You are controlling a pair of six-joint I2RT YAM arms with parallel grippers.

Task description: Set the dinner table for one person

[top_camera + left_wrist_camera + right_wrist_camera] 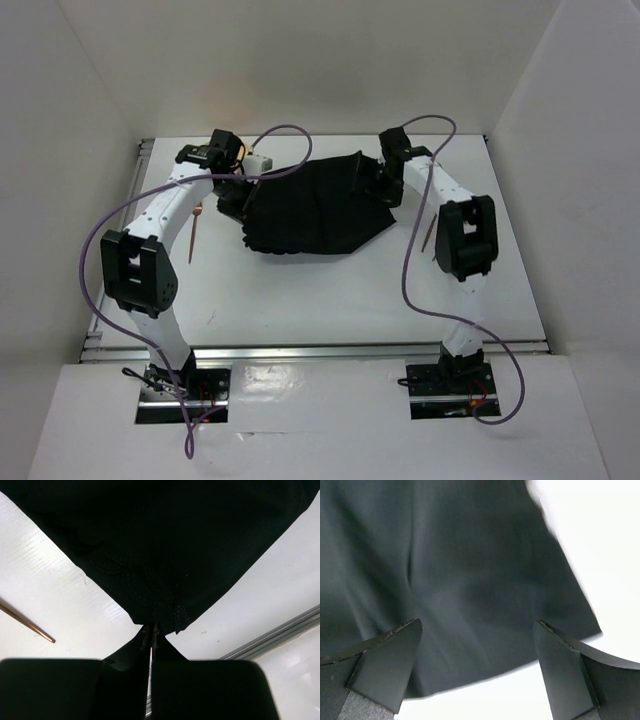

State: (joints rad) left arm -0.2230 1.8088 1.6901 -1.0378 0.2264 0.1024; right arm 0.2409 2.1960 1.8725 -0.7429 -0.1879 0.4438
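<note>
White worktop [330, 295] w/ silver rail [320, 350] fills the top view, under both arms; crumpled black cloth [310, 210] lies on its far-centre part; L claw [151, 632] pressed together, pinching a cloth corner; R claw [475, 655] spread wide over cloth's right edge; thin brown stick [27, 624] lies on worktop, left of cloth.

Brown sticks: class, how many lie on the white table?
3. One brown stick lies left of the black cloth, by the left arm; two others lie right of it, by the right arm. Cloth or arms may hide more.
</note>
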